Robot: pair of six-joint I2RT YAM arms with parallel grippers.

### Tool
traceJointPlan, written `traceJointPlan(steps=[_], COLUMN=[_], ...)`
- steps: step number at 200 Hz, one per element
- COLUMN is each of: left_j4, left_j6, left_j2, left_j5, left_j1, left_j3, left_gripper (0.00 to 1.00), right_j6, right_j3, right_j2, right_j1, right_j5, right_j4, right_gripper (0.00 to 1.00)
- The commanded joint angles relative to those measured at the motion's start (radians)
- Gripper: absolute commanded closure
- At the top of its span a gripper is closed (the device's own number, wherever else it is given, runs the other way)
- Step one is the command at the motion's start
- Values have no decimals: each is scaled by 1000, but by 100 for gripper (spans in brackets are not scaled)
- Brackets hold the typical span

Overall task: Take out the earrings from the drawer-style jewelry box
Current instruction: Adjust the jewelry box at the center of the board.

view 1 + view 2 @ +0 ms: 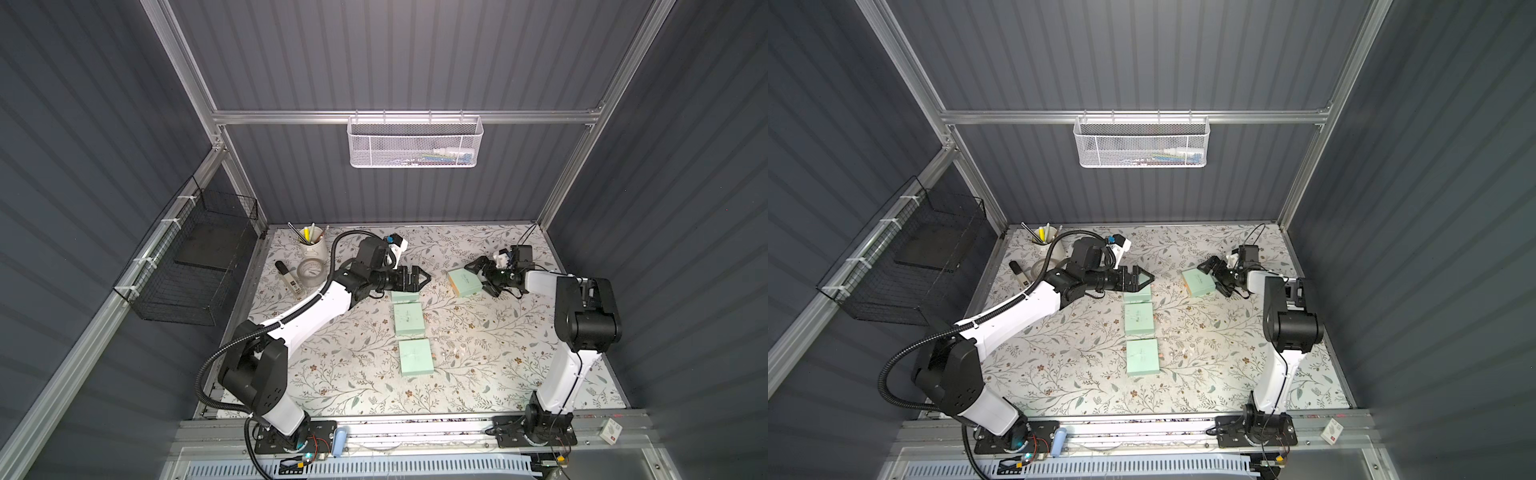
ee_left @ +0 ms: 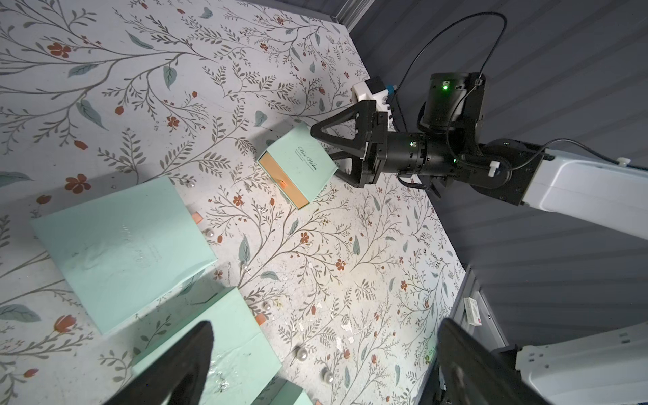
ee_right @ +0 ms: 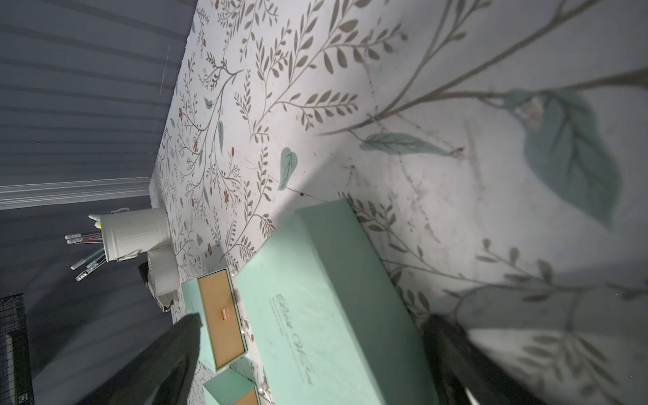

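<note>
near box (image 1: 417, 356): mint, flat on table (image 1: 332, 374), drawer in, front of a three-box column
earrings (image 2: 301, 354): out on table, pale round studs in pairs, just beside column on right arm's side
mid box (image 1: 409, 319): flat, drawer in, close behind near box
far box (image 1: 405, 296): back of column, partly hidden in both top views under left gripper
left gripper (image 1: 424, 278): wide open, empty, hovering over far box, pointing toward right arm
side box (image 1: 465, 281): apart from column, nearer right arm, orange drawer front (image 2: 277, 175) flush, inside hidden
right gripper (image 1: 481, 279): wide open, straddling side box at end opposite drawer front, clamping nothing; contact unclear
cup (image 1: 311, 249): far left corner, pens inside
</note>
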Motion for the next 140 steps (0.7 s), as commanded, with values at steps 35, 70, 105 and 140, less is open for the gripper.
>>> traceJointPlan(steps=[35, 70, 105, 140], left_j4=[4, -39, -93, 207], left_j6=[-23, -26, 67, 142], left_j2=[-1, -106, -197, -293], left_j5=[-21, -197, -621, -958], left_j1=[68, 135, 137, 138], left_j3=[-12, -63, -154, -449], left_gripper=[0, 0, 0, 0], right_j6=[1, -23, -67, -121], right_j3=[-16, -21, -141, -334], right_j2=[-70, -284, -556, -770], right_j1=[11, 9, 8, 9], right_j5=[67, 170, 352, 660], right_j4=[-31, -113, -139, -124], right_gripper=[1, 1, 1, 1])
